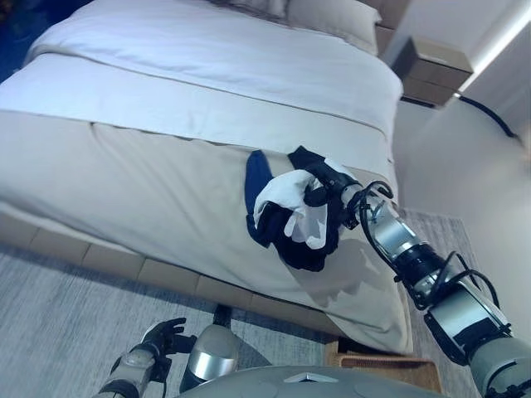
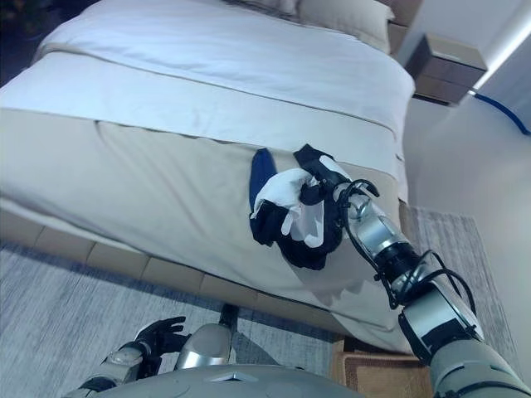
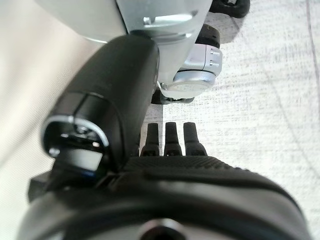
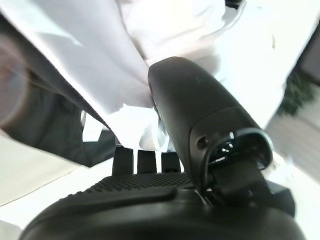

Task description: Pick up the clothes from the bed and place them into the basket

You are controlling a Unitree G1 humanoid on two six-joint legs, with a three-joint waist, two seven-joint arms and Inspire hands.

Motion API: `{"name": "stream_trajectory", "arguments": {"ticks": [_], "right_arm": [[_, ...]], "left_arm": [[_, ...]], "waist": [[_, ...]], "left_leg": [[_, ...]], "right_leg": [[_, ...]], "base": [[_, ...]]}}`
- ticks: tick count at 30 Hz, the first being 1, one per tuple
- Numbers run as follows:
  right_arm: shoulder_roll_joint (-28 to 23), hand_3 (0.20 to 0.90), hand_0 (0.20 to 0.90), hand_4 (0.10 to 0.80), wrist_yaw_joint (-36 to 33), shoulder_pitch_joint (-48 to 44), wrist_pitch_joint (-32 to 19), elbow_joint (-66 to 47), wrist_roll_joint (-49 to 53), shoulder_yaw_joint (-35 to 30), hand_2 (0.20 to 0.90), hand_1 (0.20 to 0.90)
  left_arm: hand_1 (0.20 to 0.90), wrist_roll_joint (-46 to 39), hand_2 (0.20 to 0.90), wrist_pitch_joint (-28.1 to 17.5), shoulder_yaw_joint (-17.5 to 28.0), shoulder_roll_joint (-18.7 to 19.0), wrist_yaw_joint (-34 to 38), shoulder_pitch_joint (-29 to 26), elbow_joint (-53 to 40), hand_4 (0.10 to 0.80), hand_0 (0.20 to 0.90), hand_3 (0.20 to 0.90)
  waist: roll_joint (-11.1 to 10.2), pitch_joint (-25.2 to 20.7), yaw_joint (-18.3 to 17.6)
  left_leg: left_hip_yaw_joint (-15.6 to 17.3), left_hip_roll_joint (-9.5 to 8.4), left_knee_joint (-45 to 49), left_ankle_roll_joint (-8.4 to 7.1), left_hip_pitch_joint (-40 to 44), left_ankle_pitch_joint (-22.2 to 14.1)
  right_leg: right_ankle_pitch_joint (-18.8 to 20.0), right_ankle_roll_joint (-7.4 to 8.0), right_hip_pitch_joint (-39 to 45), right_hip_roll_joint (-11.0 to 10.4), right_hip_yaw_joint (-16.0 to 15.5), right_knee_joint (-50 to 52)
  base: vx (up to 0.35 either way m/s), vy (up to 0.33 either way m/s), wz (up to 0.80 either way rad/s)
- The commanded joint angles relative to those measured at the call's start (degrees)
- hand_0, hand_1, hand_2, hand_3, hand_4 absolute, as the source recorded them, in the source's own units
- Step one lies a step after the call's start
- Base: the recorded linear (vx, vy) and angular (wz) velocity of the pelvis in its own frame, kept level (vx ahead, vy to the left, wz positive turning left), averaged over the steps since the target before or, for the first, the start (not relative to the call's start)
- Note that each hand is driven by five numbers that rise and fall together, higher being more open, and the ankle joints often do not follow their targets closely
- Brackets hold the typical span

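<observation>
My right hand (image 1: pixel 326 187) is shut on a bundle of black and white clothes (image 1: pixel 292 222), held just above the beige cover at the bed's foot end. The right wrist view shows the white and dark cloth (image 4: pixel 95 65) pressed under the thumb (image 4: pixel 200 110). A blue garment (image 1: pixel 257 176) lies on the cover just behind the bundle, partly hidden by it. A brown woven basket (image 2: pixel 373 375) shows only as a corner on the floor at the lower right. My left hand (image 1: pixel 166 338) hangs low over the rug, open and holding nothing.
The bed (image 1: pixel 158 157) has a white duvet and pillows at its far end, and its beige cover drapes down to a low base. A nightstand (image 1: pixel 433 66) stands by the wall at the upper right. Grey rug (image 1: pixel 66 315) covers the floor in front.
</observation>
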Motion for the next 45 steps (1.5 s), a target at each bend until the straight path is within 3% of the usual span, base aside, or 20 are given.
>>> {"name": "stream_trajectory", "arguments": {"ticks": [1, 10, 11, 12, 13, 27, 28, 29, 30, 37, 45], "right_arm": [[-2.34, 0.9, 0.9, 0.8, -4.65, -14.23, 1.46, 1.78, -0.99, -0.22, 0.9, 0.9], [-3.3, 0.9, 0.9, 0.8, -1.48, -15.24, 5.24, 4.0, -3.53, 0.13, 0.9, 0.9], [-3.4, 0.535, 0.587, 0.435, -0.92, -15.16, 5.28, 3.83, -3.82, 0.07, 0.587, 0.587], [-3.28, 0.28, 0.368, 0.18, -0.51, -14.85, 5.19, 3.95, -4.32, 0.14, 0.368, 0.368], [-3.21, 0.2, 0.3, 0.1, -0.61, -14.75, 5.08, 3.98, -4.33, 0.2, 0.3, 0.3], [-3.63, 0.2, 0.3, 0.1, 0.08, -14.02, 3.62, 2.7, -7.32, -0.21, 0.3, 0.3], [-3.31, 0.425, 0.493, 0.325, -0.15, -13.7, 3.65, 2.42, -7.23, -0.01, 0.493, 0.493], [-3.15, 0.546, 0.596, 0.446, -0.3, -13.63, 3.63, 2.38, -7.23, 0.07, 0.596, 0.596], [-2.67, 0.9, 0.9, 0.8, -0.47, -13.49, 3.09, 2.32, -7.43, 0.22, 0.9, 0.9], [0.19, 0.9, 0.9, 0.8, -5.71, -16.34, -0.01, 1.32, -17.7, 4.1, 0.9, 0.9], [1.68, 0.9, 0.9, 0.8, -2.32, -19.79, 2.91, 2.7, -21.3, 7.33, 0.9, 0.9]], "left_arm": [[0.9, -0.08, 0.9, -0.02, -5.31, 1.11, -1.16, -1.21, -0.09, 0.8, 0.9, 0.9], [0.9, 0.17, 0.9, -0.17, -5.06, 2.17, -0.91, -1.95, -0.02, 0.8, 0.9, 0.9], [0.9, 0.27, 0.9, -0.27, -4.96, 2.12, -0.94, -1.78, -0.02, 0.8, 0.9, 0.9], [0.9, 0.12, 0.9, -0.55, -5.0, 2.08, -1.14, -1.5, 0.02, 0.8, 0.9, 0.9], [0.9, 0.16, 0.9, -0.65, -5.0, 2.02, -1.2, -1.38, -0.08, 0.8, 0.9, 0.9], [0.9, -0.3, 0.9, -0.9, -5.34, 1.88, -1.44, -1.5, -0.99, 0.8, 0.9, 0.9], [0.9, -0.38, 0.9, -0.97, -5.3, 1.89, -1.57, -1.51, -0.91, 0.8, 0.9, 0.9], [0.9, -0.42, 0.9, -0.97, -5.31, 1.9, -1.64, -1.59, -0.9, 0.8, 0.9, 0.9], [0.9, -0.61, 0.9, -0.98, -5.39, 1.89, -1.68, -1.71, -0.92, 0.8, 0.9, 0.9], [0.9, -2.31, 0.9, -1.95, -6.46, 1.75, -0.95, -3.79, -1.9, 0.8, 0.9, 0.9], [0.9, -3.53, 0.9, -2.58, -6.4, 2.51, -1.0, -5.56, -2.87, 0.8, 0.9, 0.9]], "waist": [[-0.72, 0.52, 2.65], [-1.1, 2.26, 3.57], [-1.15, 2.22, 3.49], [-1.12, 2.08, 3.4], [-1.12, 2.03, 3.4], [-0.94, 1.75, 2.35], [-0.87, 1.76, 2.32], [-0.85, 1.8, 2.33], [-0.79, 1.97, 2.4], [-0.67, 5.35, 4.08], [-0.57, 8.5, 6.95]], "left_leg": [[1.34, -1.26, 0.94, 3.08, 4.76, -10.77], [-0.09, -1.3, 0.67, 2.87, 3.31, -9.83], [-0.08, -1.28, 0.62, 2.85, 3.4, -9.79], [-0.08, -1.25, 0.51, 2.8, 3.58, -9.72], [-0.05, -1.23, 0.46, 2.79, 3.63, -9.69], [0.74, -1.32, 0.34, 2.78, 3.95, -9.94], [0.75, -1.34, 0.37, 2.79, 3.94, -9.97], [0.76, -1.36, 0.43, 2.8, 3.86, -9.98], [0.68, -1.4, 0.54, 2.82, 3.67, -10.0], [-0.59, -1.62, 1.63, 3.01, 0.37, -9.46], [-3.75, -1.8, 2.87, 2.78, -2.31, -9.99]], "right_leg": [[2.3, -2.04, -4.95, 0.69, -1.7, 3.68], [2.24, -2.12, -5.91, 0.93, -2.57, 4.3], [2.2, -2.13, -5.9, 0.94, -2.49, 4.36], [2.08, -2.19, -5.81, 0.99, -2.32, 4.45], [2.06, -2.22, -5.78, 1.02, -2.27, 4.46], [2.34, -1.89, -6.03, 0.8, -0.99, 4.19], [2.33, -1.89, -6.07, 0.75, -0.91, 4.17], [2.31, -1.89, -6.1, 0.72, -0.89, 4.17], [2.25, -1.9, -6.24, 0.68, -0.85, 4.25], [2.22, -2.02, -8.29, 0.62, -1.3, 5.18], [-0.18, -2.52, -9.56, 0.37, -2.11, 8.74]], "base": [[-0.102, -0.044, 0.29], [-0.039, -0.005, 0.09], [0.022, 0.032, 0.0], [0.025, 0.039, -0.01], [0.024, 0.042, -0.02], [0.005, 0.01, -0.01], [0.02, 0.03, -0.06], [0.007, 0.026, -0.05], [0.0, 0.0, 0.0], [-0.083, -0.003, 0.01], [-0.014, 0.001, 0.12]]}}
